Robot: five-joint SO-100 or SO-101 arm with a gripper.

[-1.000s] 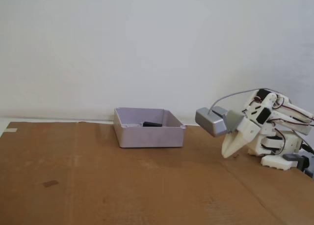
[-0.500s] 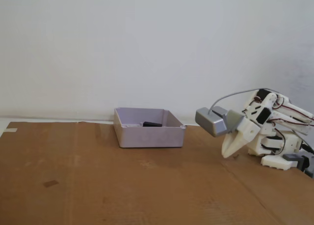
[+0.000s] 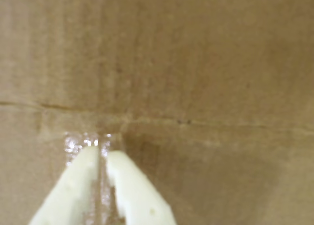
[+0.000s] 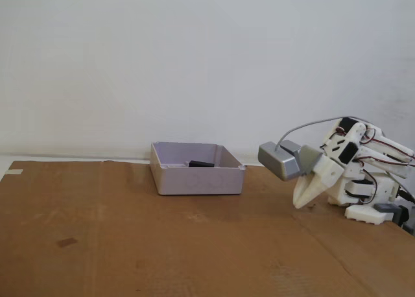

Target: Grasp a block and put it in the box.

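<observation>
The pale lavender-grey box (image 4: 196, 178) stands on the cardboard at mid-table in the fixed view. A small black block (image 4: 201, 163) lies inside it, near the back. My white gripper (image 4: 299, 203) is folded down at the right, well to the right of the box, its tips close above the cardboard. In the wrist view the gripper (image 3: 102, 151) points at bare cardboard with its two fingertips almost touching and nothing between them. Neither box nor block shows in the wrist view.
A grey camera module (image 4: 279, 161) juts from the wrist toward the box. The arm's base (image 4: 373, 200) sits at the right edge. A cardboard seam (image 3: 196, 122) crosses the wrist view. A white wall rises behind the table.
</observation>
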